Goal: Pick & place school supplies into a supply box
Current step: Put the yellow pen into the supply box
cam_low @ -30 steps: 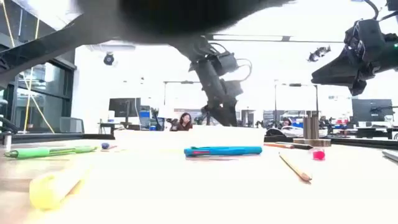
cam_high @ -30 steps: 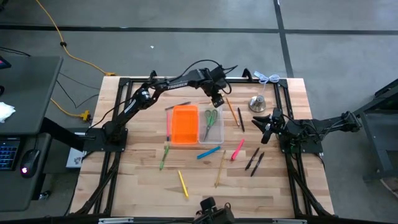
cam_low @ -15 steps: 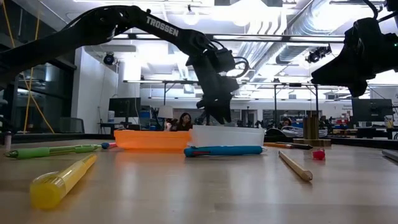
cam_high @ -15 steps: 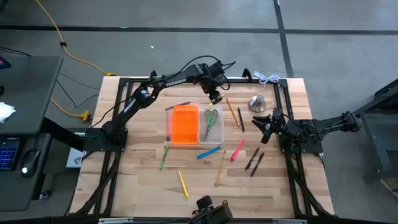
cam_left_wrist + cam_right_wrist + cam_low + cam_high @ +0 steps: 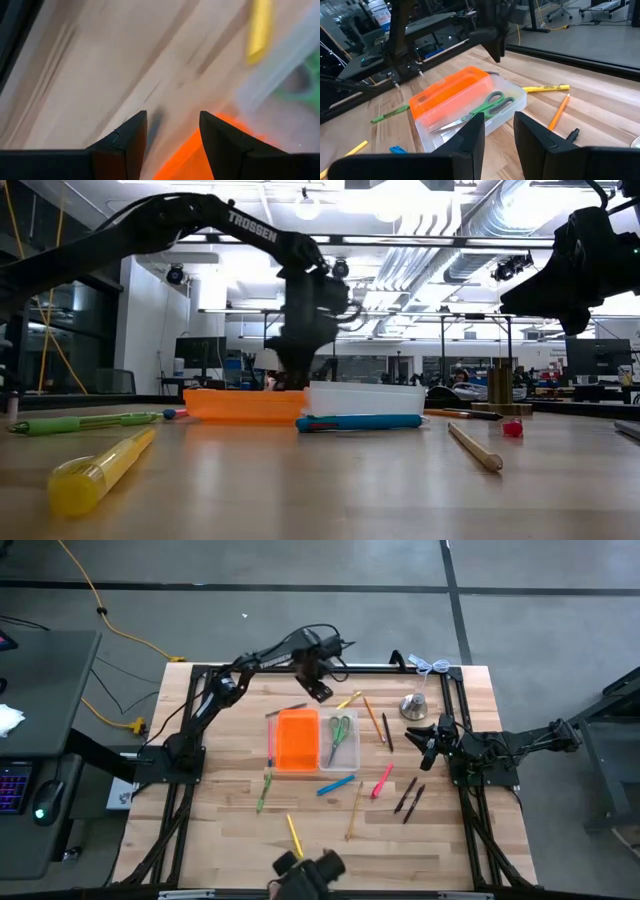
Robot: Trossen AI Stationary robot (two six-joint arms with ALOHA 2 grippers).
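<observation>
Hovering left tool, jaws apart, empty

Both arms are dark, near-black jointed links. The left arm carries white "TROSSEN" lettering along its forearm and thin black cables looping near its wrist. Left gripper fingers are black, flat-faced wedges; the right gripper has matching fingers.

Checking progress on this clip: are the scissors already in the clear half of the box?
Yes, the right wrist view shows the green-handled scissors lying inside the clear tray beside the orange half.
</observation>
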